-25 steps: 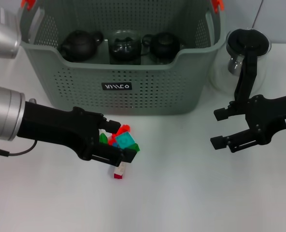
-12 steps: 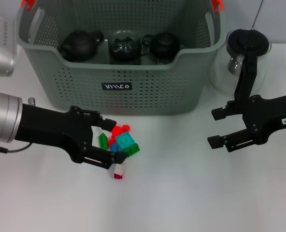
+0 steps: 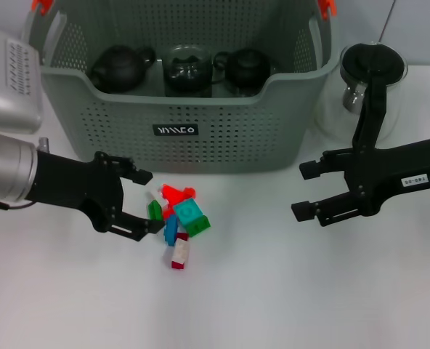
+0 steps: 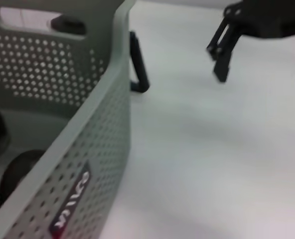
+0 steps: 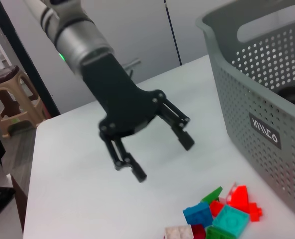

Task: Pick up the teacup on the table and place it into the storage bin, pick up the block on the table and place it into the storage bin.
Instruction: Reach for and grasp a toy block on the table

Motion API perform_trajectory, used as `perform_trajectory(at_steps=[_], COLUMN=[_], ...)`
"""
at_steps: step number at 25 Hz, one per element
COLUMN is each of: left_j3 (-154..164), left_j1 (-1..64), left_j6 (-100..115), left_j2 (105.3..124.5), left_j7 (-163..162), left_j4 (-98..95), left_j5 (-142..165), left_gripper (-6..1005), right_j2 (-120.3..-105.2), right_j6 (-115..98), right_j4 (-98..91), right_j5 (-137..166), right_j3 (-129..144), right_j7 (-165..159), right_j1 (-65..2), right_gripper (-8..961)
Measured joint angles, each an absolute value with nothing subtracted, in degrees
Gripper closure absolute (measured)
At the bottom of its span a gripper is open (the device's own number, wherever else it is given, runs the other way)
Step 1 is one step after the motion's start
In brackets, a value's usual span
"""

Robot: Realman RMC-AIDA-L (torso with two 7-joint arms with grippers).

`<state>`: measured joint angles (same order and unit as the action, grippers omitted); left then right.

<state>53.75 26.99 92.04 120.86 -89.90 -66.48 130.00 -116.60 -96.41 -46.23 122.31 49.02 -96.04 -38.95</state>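
A heap of small blocks (image 3: 180, 219), red, teal, green, blue and white, lies on the white table in front of the storage bin (image 3: 200, 149); the right wrist view shows the blocks (image 5: 218, 217) too. My left gripper (image 3: 150, 202) is open just left of the heap, holding nothing, and the right wrist view sees this left gripper (image 5: 162, 158) from across the table. My right gripper (image 3: 302, 192) hovers open and empty to the right. No teacup shows on the table. Two dark tea vessels (image 3: 120, 69) and a glass one (image 3: 188, 69) sit inside the bin.
A glass pitcher (image 3: 371, 76) with a black handle stands right of the bin, behind my right arm. The left wrist view shows the bin's wall (image 4: 107, 144), the pitcher handle (image 4: 137, 67) and white table beyond. A stool (image 5: 10, 104) stands off the table.
My left gripper has drawn back to the left, off the block heap, and the blocks stay on the table. My right gripper has edged left.
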Motion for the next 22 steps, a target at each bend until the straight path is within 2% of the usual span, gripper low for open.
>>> perform_trajectory(at_steps=[11,22], left_j3=[54.98,58.10], left_j1=[28.55,28.33], left_j6=[86.04,81.91], left_j2=[121.52,123.19], left_j7=[-84.05,-81.12], left_j4=[-62.28,-60.19], left_j5=[131.98,133.76], left_gripper=[173,181], right_j2=[-116.91,-116.89], right_j6=[-95.84,-95.62], right_j4=[-46.23,-46.23], right_j5=[122.25,122.44], right_j3=[48.96,48.95], right_j7=[-96.77,-96.77], right_j1=[-39.24,-39.15], right_gripper=[37,37])
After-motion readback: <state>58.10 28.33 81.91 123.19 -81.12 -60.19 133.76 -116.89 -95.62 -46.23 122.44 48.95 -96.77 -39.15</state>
